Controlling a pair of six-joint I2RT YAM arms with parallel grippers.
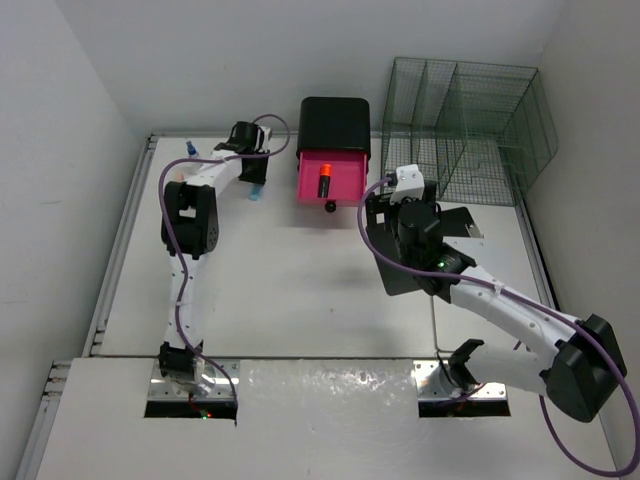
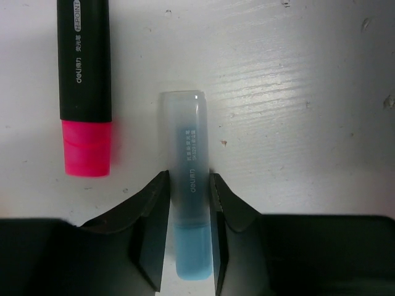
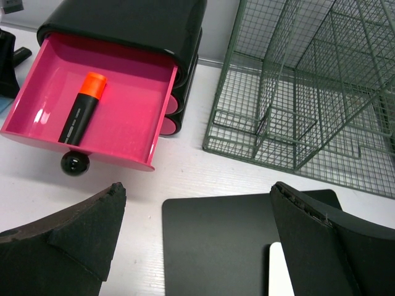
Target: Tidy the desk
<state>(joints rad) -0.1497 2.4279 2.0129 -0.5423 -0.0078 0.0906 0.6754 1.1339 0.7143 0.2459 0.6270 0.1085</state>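
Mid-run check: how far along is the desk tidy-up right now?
Done: orange highlighter lies in the open pink drawer. In hand: left claw grips the blue highlighter, lying on the desk. Left: pink highlighter beside it, the black pad under the open right claw, probably closing the drawer.

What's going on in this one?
The left gripper has its fingers against both sides of a blue highlighter lying on the desk, beside a pink highlighter. The right gripper is open above a black pad near the wire rack. The pink drawer stands open with an orange highlighter inside.
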